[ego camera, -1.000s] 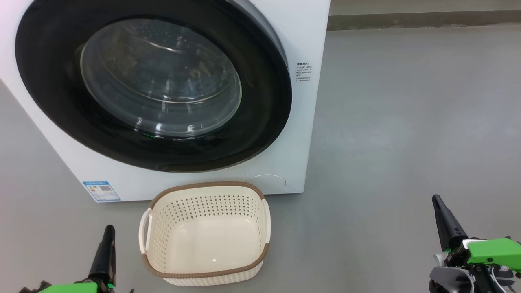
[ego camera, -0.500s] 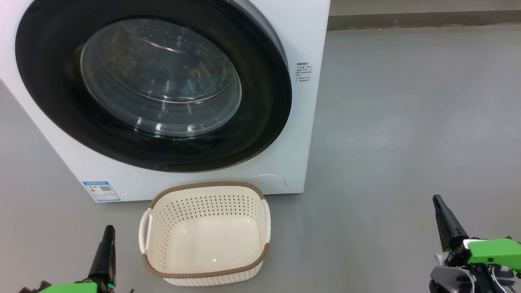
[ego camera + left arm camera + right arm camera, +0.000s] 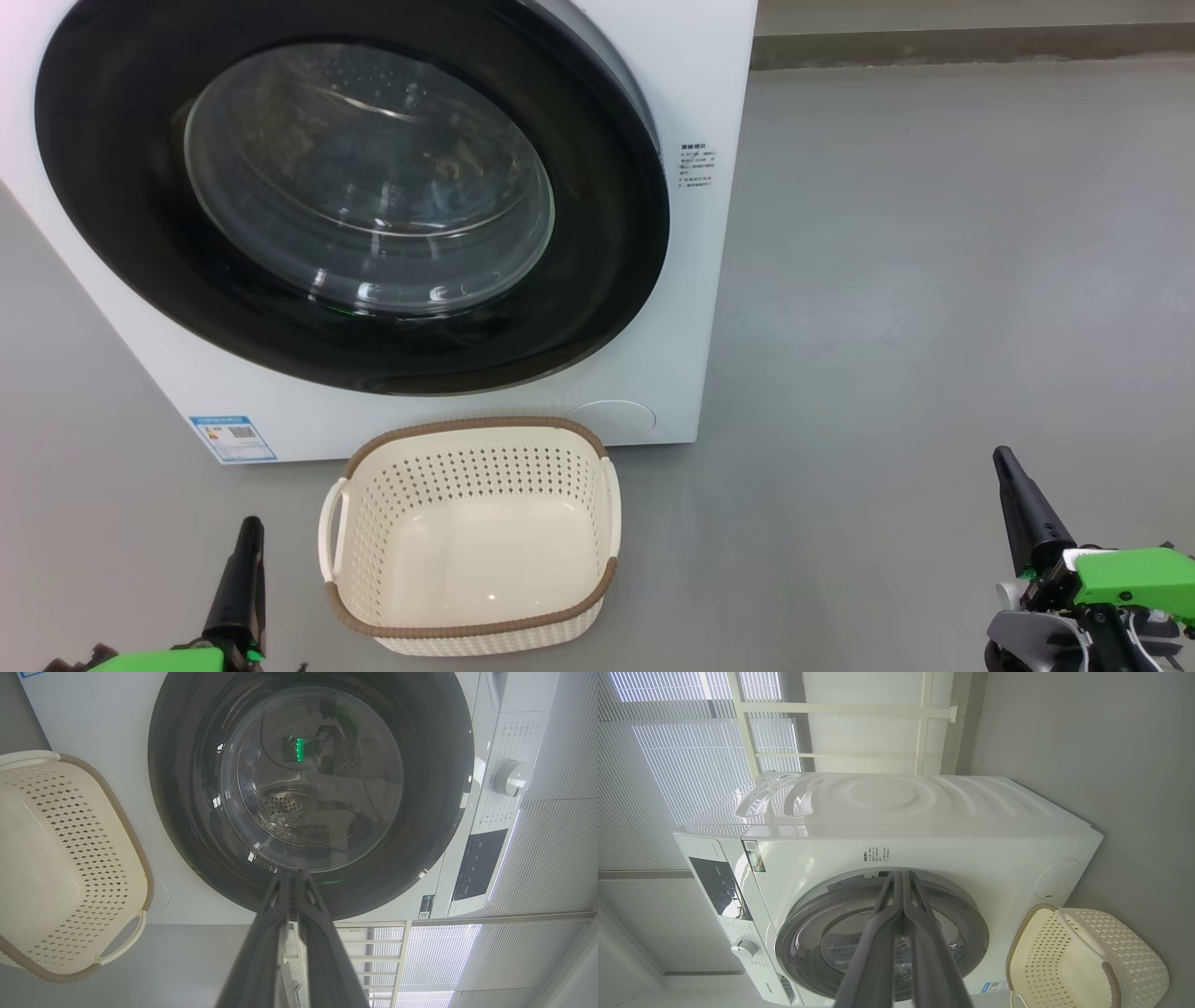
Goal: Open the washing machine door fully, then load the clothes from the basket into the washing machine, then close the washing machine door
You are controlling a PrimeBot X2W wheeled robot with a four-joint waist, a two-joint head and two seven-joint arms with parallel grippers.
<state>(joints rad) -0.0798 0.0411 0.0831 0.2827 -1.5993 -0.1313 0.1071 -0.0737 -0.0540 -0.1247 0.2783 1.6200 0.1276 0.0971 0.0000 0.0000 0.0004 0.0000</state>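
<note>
The white washing machine stands at upper left, and its door, black-rimmed with a glass bowl, stands slightly ajar. Through the glass I make out dim bluish cloth with brown specks, apparently the clothes. The cream basket sits on the floor just before the machine with nothing in it. My left gripper is shut low at the basket's left and holds nothing. My right gripper is shut far to the right, also holding nothing. In the wrist views, the left gripper and the right gripper point at the door.
Bare grey floor spreads wide to the right of the machine. A dark skirting strip runs along the far wall. The machine's control panel with a white knob sits above the door, and window blinds hang behind.
</note>
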